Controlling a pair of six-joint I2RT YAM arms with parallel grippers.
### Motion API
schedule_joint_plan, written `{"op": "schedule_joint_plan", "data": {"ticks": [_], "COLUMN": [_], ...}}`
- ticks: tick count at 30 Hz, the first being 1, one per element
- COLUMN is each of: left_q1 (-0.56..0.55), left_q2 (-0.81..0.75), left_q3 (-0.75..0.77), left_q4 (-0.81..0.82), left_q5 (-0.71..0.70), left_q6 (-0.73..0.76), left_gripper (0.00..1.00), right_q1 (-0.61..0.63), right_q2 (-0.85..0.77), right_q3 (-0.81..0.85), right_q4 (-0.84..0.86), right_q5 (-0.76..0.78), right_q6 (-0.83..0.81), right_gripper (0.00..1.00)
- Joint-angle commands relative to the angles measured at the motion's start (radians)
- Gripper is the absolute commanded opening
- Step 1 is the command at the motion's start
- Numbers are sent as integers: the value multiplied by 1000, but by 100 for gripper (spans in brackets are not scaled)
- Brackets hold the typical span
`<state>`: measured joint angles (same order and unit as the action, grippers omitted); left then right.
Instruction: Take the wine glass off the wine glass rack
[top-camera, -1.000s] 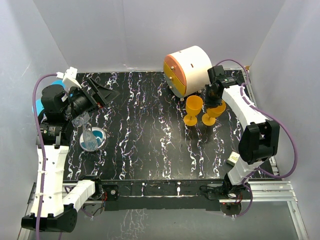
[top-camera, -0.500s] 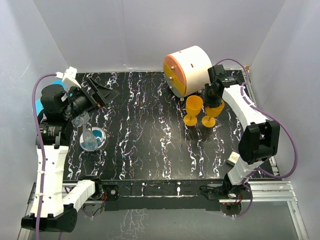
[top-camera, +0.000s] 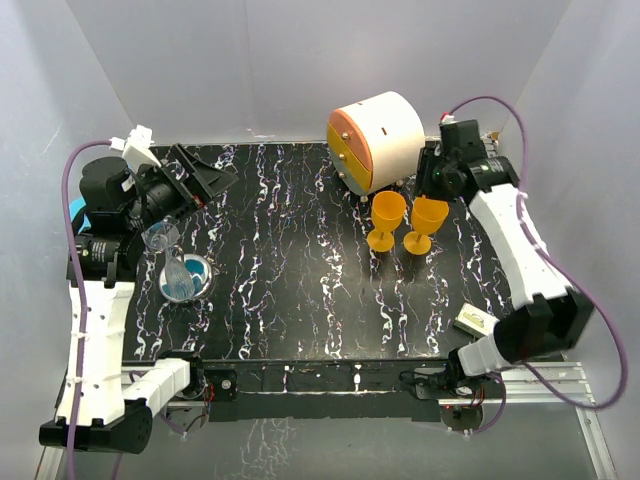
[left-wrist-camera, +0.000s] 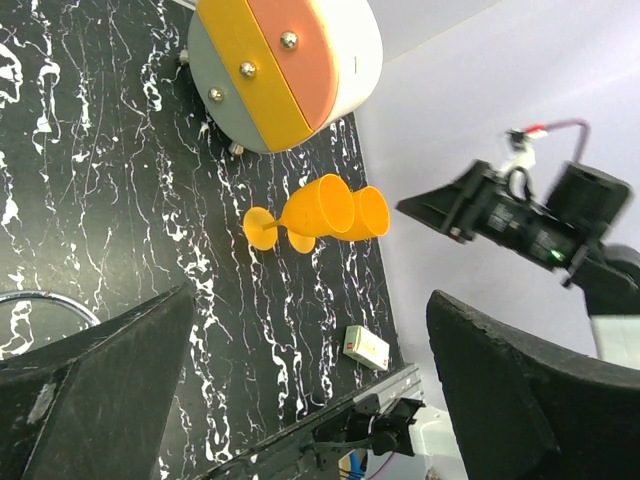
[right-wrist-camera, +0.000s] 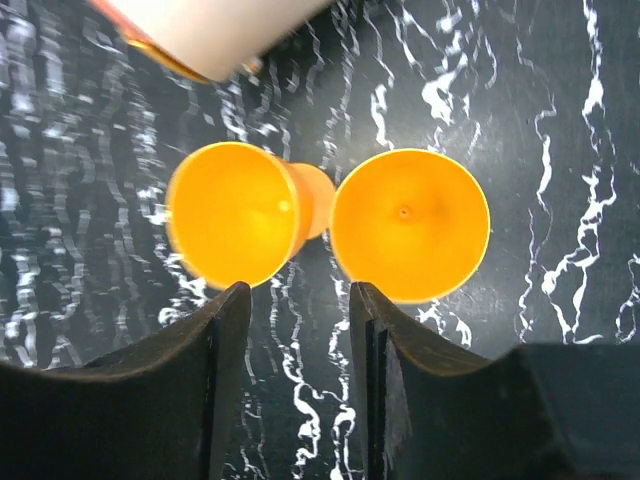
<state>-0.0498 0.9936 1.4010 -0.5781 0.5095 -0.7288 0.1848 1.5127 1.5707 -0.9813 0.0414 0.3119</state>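
Note:
Two orange wine glasses stand upright side by side on the black marbled table, the left one (top-camera: 387, 220) (right-wrist-camera: 235, 212) and the right one (top-camera: 427, 222) (right-wrist-camera: 410, 225). My right gripper (top-camera: 434, 186) (right-wrist-camera: 300, 330) hovers above them, open, with nothing between its fingers. The wine glass rack (top-camera: 186, 277), a wire stand on a shiny round disc base, is at the left of the table, with a clear glass (top-camera: 160, 237) at its top. My left gripper (top-camera: 205, 178) (left-wrist-camera: 310, 400) is wide open and empty just above and behind the rack, facing the orange glasses (left-wrist-camera: 330, 210).
A round white-and-orange drawer cabinet (top-camera: 385, 135) (left-wrist-camera: 285, 60) stands at the back, close behind the orange glasses. A small box (top-camera: 476, 321) (left-wrist-camera: 367, 347) lies near the front right corner. White walls enclose the table on three sides.
My right gripper has opened, let go of the right orange glass and lifted up and back from it. The glass stays standing. The left arm has shifted slightly.

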Motion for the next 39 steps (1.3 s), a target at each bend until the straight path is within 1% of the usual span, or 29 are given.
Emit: {"op": "schedule_joint_plan", "data": {"ticks": [1, 2, 5, 7, 10, 14, 17, 19, 21, 22, 26, 29, 31, 33, 36, 39], "left_q1": [-6, -6, -5, -7, -7, -6, -7, -6, -6, -7, -15, -22, -22, -22, -23, -23], "left_q2": [-1, 4, 20, 34, 56, 72, 50, 24, 1, -9, -40, -53, -62, -74, -88, -75], "left_q3": [75, 95, 180, 253, 396, 542, 571, 553, 526, 512, 460, 450, 446, 435, 412, 412], "left_q4": [-87, -117, -231, -322, -477, -649, -712, -729, -741, -745, -739, -745, -745, -740, -733, -751], "left_q5": [-26, -40, -105, -154, -243, -378, -464, -500, -530, -541, -573, -608, -634, -661, -696, -724], "left_q6": [9, 19, 69, 116, 177, 243, 265, 270, 270, 271, 284, 284, 277, 262, 243, 241], "left_gripper": [99, 99, 99, 99, 99, 99, 99, 99, 99, 99, 99, 99, 99, 99, 98, 94], "right_q1": [1, 1, 13, 36, 81, 158, 199, 215, 220, 221, 222, 234, 269, 339, 470, 550], "right_q2": [-197, -228, -296, -339, -383, -427, -454, -460, -464, -465, -467, -448, -419, -385, -326, -254], "right_q3": [-38, -61, -116, -151, -198, -236, -253, -265, -283, -294, -358, -419, -453, -461, -451, -423], "right_q4": [119, 145, 184, 213, 252, 289, 325, 357, 404, 443, 603, 769, 871, 938, 1019, 1086], "right_q5": [-109, -132, -176, -197, -213, -214, -252, -316, -411, -471, -625, -704, -702, -656, -580, -547], "right_q6": [-18, -20, -24, -29, -38, -62, -68, -67, -41, -20, 91, 253, 395, 495, 614, 711], "right_gripper": [46, 50, 56, 61, 66, 71, 76, 80, 83, 85, 90, 90, 87, 85, 84, 83]}}
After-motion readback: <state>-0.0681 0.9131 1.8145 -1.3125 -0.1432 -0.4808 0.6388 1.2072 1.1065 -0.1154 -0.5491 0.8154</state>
